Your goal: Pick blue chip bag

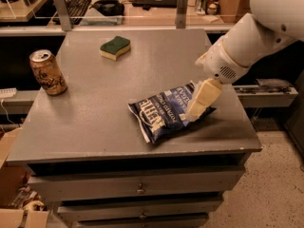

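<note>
The blue chip bag [164, 114] lies flat on the grey cabinet top [104, 103], near its front right part, white lettering facing up. My gripper [199, 103] hangs from the white arm that comes in from the upper right. Its cream fingers point down over the right end of the bag and overlap it in the camera view. I cannot tell whether they touch the bag.
A soda can [47, 72] stands at the left edge of the top. A green and yellow sponge [115, 47] lies near the back. Desks with a keyboard [76, 4] stand behind. Drawers are below the front edge. Cardboard boxes [14, 208] sit on the floor at the left.
</note>
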Motion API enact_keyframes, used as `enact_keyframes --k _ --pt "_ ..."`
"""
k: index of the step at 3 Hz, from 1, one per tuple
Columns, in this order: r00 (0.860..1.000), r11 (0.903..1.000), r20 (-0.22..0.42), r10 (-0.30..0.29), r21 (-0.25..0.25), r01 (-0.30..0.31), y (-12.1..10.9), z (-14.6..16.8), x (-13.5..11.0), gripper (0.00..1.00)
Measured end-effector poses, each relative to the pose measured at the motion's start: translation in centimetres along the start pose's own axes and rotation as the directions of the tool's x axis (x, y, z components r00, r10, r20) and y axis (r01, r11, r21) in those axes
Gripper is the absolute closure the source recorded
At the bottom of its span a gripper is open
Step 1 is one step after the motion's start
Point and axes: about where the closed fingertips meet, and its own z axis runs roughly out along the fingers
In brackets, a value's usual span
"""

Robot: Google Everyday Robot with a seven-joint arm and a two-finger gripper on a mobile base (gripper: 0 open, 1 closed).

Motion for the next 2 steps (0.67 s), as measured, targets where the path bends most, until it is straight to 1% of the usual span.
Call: enact_keyframes --k 1,2 --pt "0.999 0.9989 -0.004 0.042 -0.019 -0.042 0.30 1.67 1.44 0.00" --pt "0.998 0.9976 0.003 0.061 -0.033 -0.061 0.71 2.38 1.78 0.18"
